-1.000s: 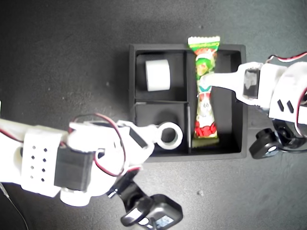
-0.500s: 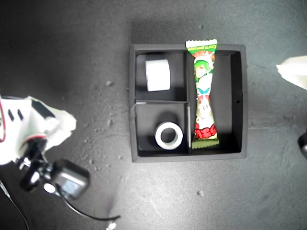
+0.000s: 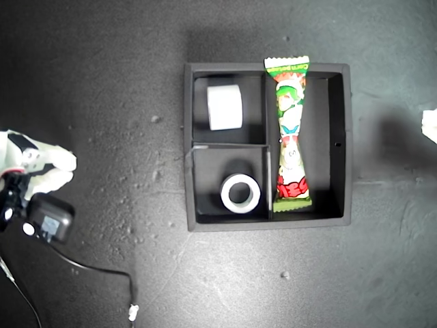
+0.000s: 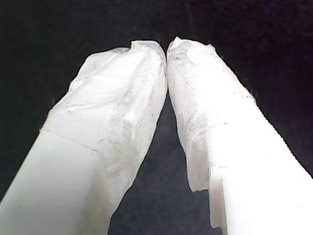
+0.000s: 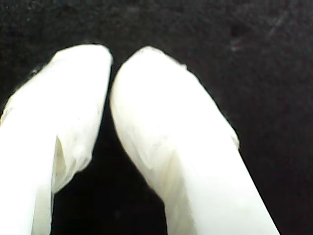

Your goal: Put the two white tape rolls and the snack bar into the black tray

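1. The desk (image 3: 102, 82) is a dark, speckled surface that fills the exterior view, and everything else lies on it.
2. The black tray (image 3: 345, 137) sits a little to the exterior view's right of the middle. It is square with raised walls, split into two small square sections on its left side in that view and one long section on its right.
3. An arm (image 3: 31, 171) shows at the exterior view's left edge, white with a black camera block and a dark cable trailing over the desk, well apart from the tray. A sliver of another white arm (image 3: 430, 125) shows at that view's right edge. The wrist views do not tell me which arm is which.
4. The snack bar (image 3: 289, 133) lies lengthwise in the long section, green and white with red lettering. Its far crinkled end rests on the tray's far wall.
5. One white tape roll (image 3: 224, 107) lies on its side in the far small section.
6. The other white tape roll (image 3: 240, 193) lies flat in the near small section, its dark centre hole facing up.
7. My first gripper (image 4: 166, 51) has its jaws closed tip to tip, holding nothing, over dark desk.
8. My second gripper (image 5: 111, 73) has its jaws almost together with only a thin gap, also holding nothing.
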Controlling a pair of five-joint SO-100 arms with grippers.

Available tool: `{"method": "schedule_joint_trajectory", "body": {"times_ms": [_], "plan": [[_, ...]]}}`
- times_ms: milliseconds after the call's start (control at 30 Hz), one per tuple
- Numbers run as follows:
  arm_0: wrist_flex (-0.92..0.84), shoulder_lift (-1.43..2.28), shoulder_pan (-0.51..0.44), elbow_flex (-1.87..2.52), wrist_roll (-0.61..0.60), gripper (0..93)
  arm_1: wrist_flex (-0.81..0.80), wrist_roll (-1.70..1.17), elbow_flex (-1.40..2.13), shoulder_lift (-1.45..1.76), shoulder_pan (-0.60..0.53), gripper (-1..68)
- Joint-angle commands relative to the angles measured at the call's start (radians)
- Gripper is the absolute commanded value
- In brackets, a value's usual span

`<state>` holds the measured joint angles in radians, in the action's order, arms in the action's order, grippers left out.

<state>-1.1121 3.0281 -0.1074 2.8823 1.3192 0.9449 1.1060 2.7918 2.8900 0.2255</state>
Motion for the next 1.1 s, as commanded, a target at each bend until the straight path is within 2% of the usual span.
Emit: {"method": "schedule_joint_trajectory", "body": {"times_ms": [0,167,300,500,567,633,733,767,833,867,1067], "plan": [[0.015,0.041,-0.008,0.023,0.009,0.1,0.008,0.066,0.112,0.167,0.0,-0.6],[0.009,0.121,-0.014,0.101,0.015,0.1,0.1,0.12,0.284,0.457,0.006,-0.6],[-0.074,0.333,-0.006,0.192,0.015,0.1,0.1,0.13,0.331,0.457,0.006,-0.6],[-0.097,0.359,0.003,0.256,0.052,0.1,0.126,0.048,0.333,0.459,0.002,-0.3],[-0.1,0.359,0.021,0.256,0.023,0.2,0.179,0.008,0.333,0.459,-0.006,-0.1],[-0.123,0.359,0.029,0.256,0.054,0.2,0.244,0.012,0.333,0.459,-0.011,0.3],[-0.265,0.359,0.055,0.256,0.149,0.2,0.341,0.1,0.333,0.459,-0.005,0.3],[-0.282,0.359,0.058,0.256,0.146,0.2,0.341,0.041,0.333,0.459,-0.003,0.3],[-0.279,0.359,0.06,0.256,-0.031,0.2,0.37,-0.035,0.333,0.459,0.026,0.3],[-0.279,0.359,0.061,0.256,-0.058,0.2,0.391,-0.029,0.333,0.459,0.038,0.3],[-0.279,0.359,0.067,0.256,-0.044,0.2,0.396,-0.029,0.333,0.459,0.037,0.3]]}}
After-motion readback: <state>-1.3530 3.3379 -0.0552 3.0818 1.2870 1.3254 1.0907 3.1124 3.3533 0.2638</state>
